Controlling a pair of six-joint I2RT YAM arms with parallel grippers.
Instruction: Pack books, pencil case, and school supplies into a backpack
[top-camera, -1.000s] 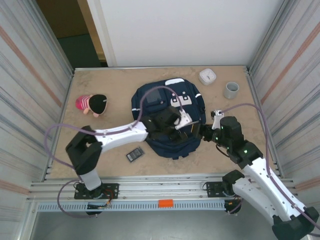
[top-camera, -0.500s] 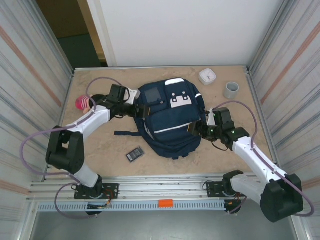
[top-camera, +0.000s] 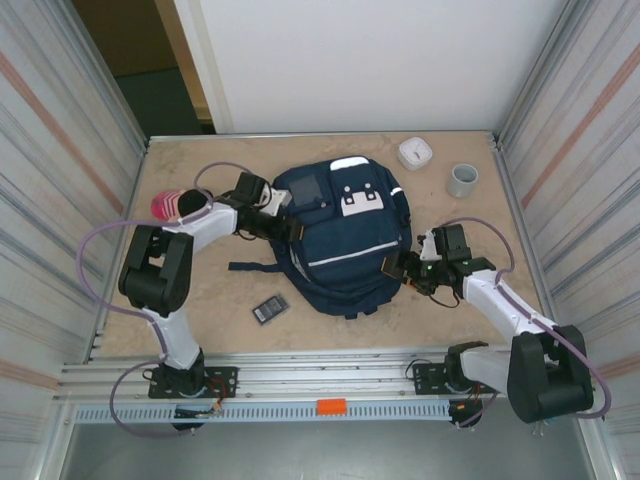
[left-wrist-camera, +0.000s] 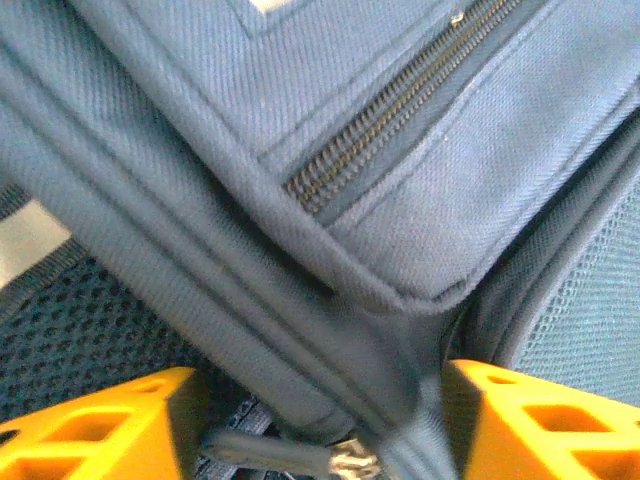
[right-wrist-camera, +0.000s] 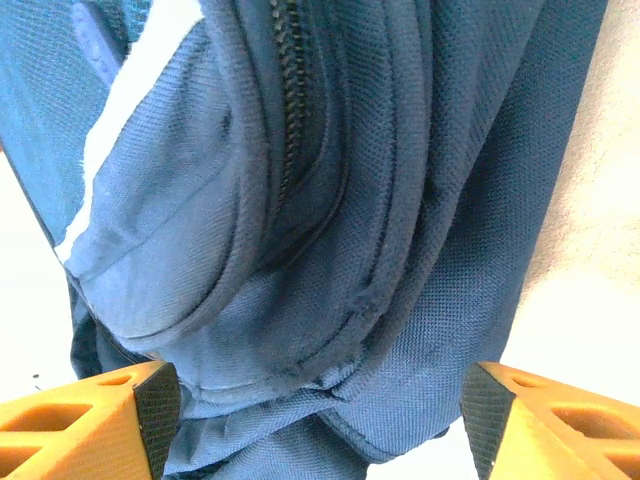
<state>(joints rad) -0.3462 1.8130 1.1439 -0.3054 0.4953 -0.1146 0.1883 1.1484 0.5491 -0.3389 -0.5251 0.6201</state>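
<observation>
A second ago the left arm reached across the middle of the bag (top-camera: 340, 240); now it has swung out, and the left claw (top-camera: 278, 220) sits at the bag's upper left edge. Its jaws have narrowed over that second. In the left wrist view the fingers (left-wrist-camera: 100, 430) flank a thick folded seam just below a zip (left-wrist-camera: 390, 120), with a zip pull (left-wrist-camera: 345, 460) low between them. I cannot tell whether they already pinch the seam or only straddle it.

The right claw (top-camera: 396, 268) has drawn down to the bag's lower right edge. Its jaws stand spread, with the rounded fabric edge between them and pale table (right-wrist-camera: 590, 250) showing beside the right finger, so it holds nothing.

The bag itself has not turned, and a strap (top-camera: 255, 267) now trails out on its left. It lies mid-table, front pockets up.

The black rectangle (top-camera: 270, 309) still lies on the table just off the bag's near left corner, unpacked.

My reading: both claws are setting up on opposite rims to steady or open the bag, so packing is not far along; the zip looks closed where it shows
</observation>
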